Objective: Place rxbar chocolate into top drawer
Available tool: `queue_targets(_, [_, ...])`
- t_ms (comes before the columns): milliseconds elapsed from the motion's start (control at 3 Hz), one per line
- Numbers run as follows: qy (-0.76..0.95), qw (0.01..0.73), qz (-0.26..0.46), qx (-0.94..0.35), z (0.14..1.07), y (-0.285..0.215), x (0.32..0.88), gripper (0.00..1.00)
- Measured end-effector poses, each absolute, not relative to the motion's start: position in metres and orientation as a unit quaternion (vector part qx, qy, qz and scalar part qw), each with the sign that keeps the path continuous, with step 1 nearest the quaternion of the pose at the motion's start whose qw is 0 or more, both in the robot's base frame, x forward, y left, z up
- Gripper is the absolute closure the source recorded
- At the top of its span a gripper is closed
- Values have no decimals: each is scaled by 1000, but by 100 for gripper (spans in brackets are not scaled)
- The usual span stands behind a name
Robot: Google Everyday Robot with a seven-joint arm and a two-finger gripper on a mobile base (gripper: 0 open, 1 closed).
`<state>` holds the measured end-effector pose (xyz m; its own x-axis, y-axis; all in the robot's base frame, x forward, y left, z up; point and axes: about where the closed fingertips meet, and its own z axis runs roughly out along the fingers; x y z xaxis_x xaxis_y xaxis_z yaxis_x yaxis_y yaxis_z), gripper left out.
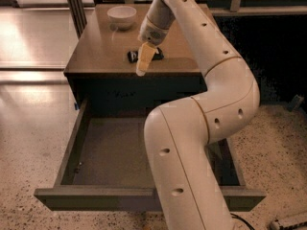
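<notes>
The rxbar chocolate (132, 56) is a small black bar lying on the cabinet top near its front edge. My gripper (143, 64) hangs directly over the bar's middle and hides that part; the bar's ends show on either side of it. The bar still rests on the cabinet top. The top drawer (96, 198) is pulled wide open below, and nothing lies on the part of its grey-brown bottom that my arm does not hide. My arm crosses the drawer's right half and hides it.
A white bowl (121, 16) stands at the back left of the cabinet top (96, 47). Dark metal posts (74, 6) rise behind the cabinet's left corner. Speckled floor (29, 143) surrounds the drawer. A cable (288, 220) lies at the bottom right.
</notes>
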<state>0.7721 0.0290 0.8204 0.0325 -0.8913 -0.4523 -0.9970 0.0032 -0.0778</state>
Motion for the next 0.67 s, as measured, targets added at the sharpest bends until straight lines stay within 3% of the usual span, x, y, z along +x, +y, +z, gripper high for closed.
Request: queue_targets(667, [686,181,152,-688,810,30,769,0])
